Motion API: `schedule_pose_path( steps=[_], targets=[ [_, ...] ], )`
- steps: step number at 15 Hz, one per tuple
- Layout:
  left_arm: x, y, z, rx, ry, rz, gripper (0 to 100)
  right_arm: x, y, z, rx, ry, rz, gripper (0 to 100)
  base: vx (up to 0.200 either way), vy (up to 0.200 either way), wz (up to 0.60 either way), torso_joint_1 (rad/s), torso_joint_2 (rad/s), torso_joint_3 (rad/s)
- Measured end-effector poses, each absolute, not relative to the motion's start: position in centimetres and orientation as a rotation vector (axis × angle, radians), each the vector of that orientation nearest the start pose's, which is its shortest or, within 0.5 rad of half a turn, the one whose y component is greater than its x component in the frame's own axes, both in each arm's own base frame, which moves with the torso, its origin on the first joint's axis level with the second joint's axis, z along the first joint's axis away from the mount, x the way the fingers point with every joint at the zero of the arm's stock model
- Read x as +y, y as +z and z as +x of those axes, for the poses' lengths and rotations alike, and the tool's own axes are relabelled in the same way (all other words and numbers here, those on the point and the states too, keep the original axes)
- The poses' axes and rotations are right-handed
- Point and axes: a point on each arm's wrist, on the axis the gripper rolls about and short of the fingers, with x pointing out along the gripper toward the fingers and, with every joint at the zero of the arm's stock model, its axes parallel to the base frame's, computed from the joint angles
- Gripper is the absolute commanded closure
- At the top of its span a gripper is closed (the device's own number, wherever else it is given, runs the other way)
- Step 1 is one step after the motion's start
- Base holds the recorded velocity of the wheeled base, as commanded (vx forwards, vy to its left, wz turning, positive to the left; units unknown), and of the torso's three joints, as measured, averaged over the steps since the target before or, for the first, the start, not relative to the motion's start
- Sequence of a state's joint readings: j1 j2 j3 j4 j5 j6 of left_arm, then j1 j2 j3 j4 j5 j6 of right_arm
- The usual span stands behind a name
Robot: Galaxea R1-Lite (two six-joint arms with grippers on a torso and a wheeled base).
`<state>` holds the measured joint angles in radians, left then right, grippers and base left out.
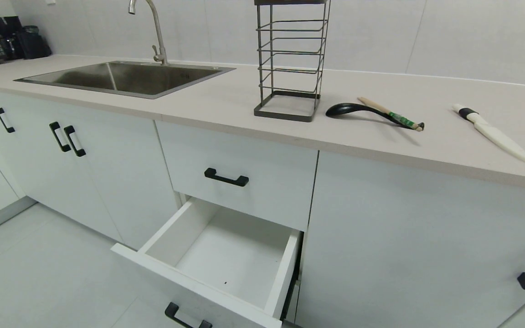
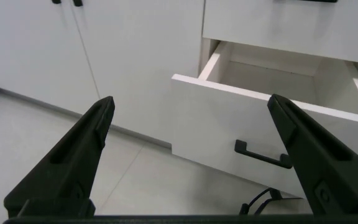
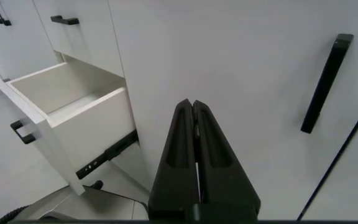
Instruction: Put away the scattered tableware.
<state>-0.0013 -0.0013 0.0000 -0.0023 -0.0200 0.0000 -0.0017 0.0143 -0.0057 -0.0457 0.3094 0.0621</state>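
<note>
Okay, left gripper (image 2: 191, 102) spread wide facing the open drawer (image 2: 219, 118); right gripper (image 3: 193, 107) pressed closed; ladle (image 1: 358, 110) lies on the bench (image 1: 226, 105), knife (image 1: 490, 132) at its three o'clock.

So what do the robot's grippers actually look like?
Both are matte black. The left gripper has two long, flat-sided fingers that narrow from a broad base to blunt tips, with bevelled edges. The right gripper has the same wedge-shaped pair.
</note>
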Motion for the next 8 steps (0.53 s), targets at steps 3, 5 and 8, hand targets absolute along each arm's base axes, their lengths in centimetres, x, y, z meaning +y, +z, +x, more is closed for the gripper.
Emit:
schedule_pose_path(
  steps=[3, 5, 8],
  targets=[
    [-0.04, 7.58, -2.29, -0.004, -0.022, 0.000, 0, 0.69, 8.21, -2.33, -0.028, 0.309, 0.054, 100, 0.000, 0.000, 0.00, 0.083, -0.11, -0.021],
    [-0.04, 7.57, -2.29, -0.004, -0.021, 0.000, 0, 0.69, 8.24, -2.33, -0.029, 0.309, 0.054, 100, 0.000, 0.000, 0.00, 0.215, -0.04, -0.102],
    [-0.04, 7.56, -2.29, -0.003, -0.021, 0.000, 0, 0.69, 8.19, -2.32, -0.027, 0.309, 0.051, 100, 0.000, 0.000, 0.00, 0.250, -0.30, -0.225]
  ],
)
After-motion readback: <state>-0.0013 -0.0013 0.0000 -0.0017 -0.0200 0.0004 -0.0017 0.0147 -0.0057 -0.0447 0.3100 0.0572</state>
